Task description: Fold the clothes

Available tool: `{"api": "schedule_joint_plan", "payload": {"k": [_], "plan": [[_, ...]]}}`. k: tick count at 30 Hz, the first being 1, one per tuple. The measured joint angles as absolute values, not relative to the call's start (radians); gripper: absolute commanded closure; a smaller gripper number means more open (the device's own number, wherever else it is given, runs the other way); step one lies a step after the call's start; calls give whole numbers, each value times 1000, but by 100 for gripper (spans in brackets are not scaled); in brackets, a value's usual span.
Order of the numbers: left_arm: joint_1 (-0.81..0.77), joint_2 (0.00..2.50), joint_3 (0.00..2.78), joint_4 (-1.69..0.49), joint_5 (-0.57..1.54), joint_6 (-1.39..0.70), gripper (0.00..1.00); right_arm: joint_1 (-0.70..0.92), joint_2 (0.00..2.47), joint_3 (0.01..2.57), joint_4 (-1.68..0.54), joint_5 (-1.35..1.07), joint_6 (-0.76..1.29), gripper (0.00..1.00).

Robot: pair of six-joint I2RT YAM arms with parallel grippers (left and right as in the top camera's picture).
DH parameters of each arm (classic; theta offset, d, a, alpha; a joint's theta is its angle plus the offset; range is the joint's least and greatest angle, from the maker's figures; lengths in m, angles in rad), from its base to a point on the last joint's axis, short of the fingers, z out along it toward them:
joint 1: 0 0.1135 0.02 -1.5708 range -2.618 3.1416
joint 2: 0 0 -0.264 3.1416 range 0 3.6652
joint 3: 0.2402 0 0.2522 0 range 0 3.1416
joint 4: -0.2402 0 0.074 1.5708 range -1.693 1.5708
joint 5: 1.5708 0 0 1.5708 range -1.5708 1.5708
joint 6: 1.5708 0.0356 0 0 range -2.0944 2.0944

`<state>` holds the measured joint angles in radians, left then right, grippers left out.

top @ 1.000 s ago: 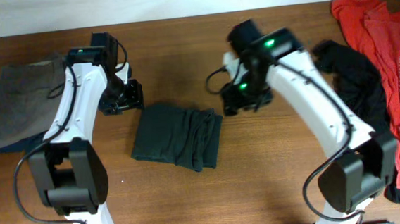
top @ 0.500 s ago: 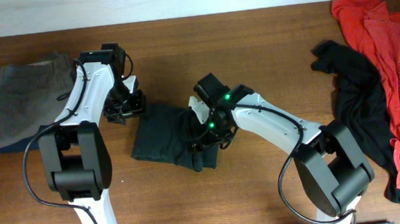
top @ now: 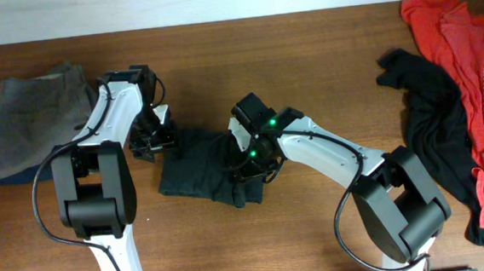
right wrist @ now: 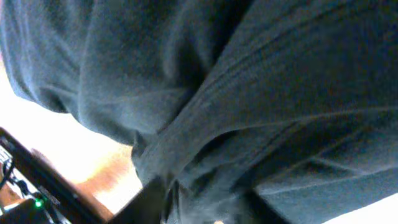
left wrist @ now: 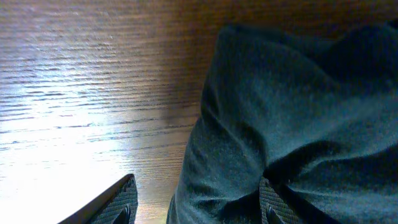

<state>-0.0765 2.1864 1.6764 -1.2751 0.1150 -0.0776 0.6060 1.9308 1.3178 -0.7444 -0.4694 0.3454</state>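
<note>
The folded black cotton T-shirt (top: 197,166) lies right of the crumpled grey trousers (top: 27,121), its long axis pointing away from them. The left pincer (top: 151,142) is released at the trouser-side corner. The right pincer (top: 248,162) is at the far end; I cannot tell its grip.

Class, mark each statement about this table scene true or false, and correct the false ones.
1. Both the left gripper and the right gripper are at the folded dark garment. True.
2. The red shirt lies at the left end of the table. False: it lies at the right end; the grey trousers are at the left end.
3. The black garment is neatly folded. False: it lies loose and crumpled beside the red shirt.
4. In the left wrist view, the left gripper's jaws stand apart, with the garment's edge between them. True.
5. The grey trousers lie on top of the folded dark garment. False: they lie apart from it.
</note>
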Motion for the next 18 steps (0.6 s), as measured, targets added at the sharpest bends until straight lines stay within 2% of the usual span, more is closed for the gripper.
{"api": "schedule_joint_plan", "payload": {"k": [2,7,9,18], "plan": [[-76,2186,1663,-1268,115,-78,38,606,1949,1318,-740,-466,345,96],[-76,2186,1600,-1233,125,-78,39,602,1969,1317,-787,-404,360,96],[-76,2182,1578,-1226,140,-77,43,587,1969,1317,-846,-350,358,96],[-86,2177,1548,-1226,200,-71,48,440,1969,1383,-912,-316,309,95]]}}
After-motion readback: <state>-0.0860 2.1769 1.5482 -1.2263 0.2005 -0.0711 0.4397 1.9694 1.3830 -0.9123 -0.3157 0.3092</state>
